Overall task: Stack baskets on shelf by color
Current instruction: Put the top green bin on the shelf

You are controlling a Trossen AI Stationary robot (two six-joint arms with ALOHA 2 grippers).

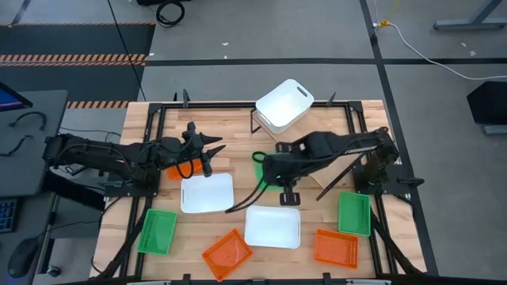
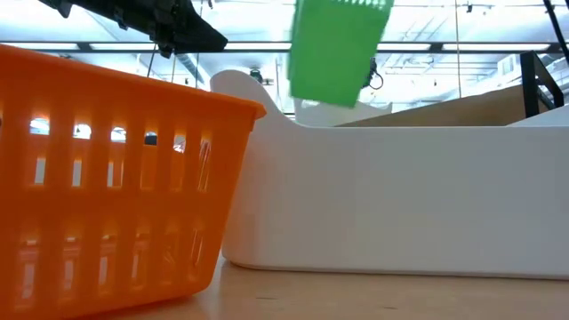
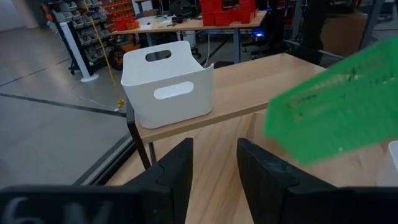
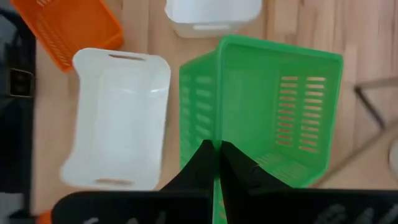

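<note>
Starting at the bench's (image 1: 238, 119) left side, the left claw (image 1: 212, 147) hovers above the boards with its fingers (image 3: 177, 171) apart and nothing between them; an orange basket (image 1: 181, 169) lies just under that arm, partly hidden. Near it a white basket (image 1: 207, 193) rests flat, with a green basket (image 1: 157, 231) and another orange basket (image 1: 226, 252) toward the front edge.

In the middle, the right claw (image 4: 219, 155) is clamped together on the rim of a lifted green basket (image 4: 273, 106), which hangs clear of the bench, tilted. Behind it, the shelf (image 1: 317, 170) carries one white basket (image 1: 285, 104) at its far end, standing on the board.

Further right lie a second white basket (image 1: 272, 226), an orange basket (image 1: 336, 247) and a green basket (image 1: 354, 213), all flat on the bench, the last two touching.

These baskets look light and fairly stiff, thin moulded plastic with slotted walls, so a pinch on one wall should carry them. The smooth rim may slip or let the basket swing, as the tilt suggests. Taking hold at the middle of a long wall, fingers over the rim, seems best.
</note>
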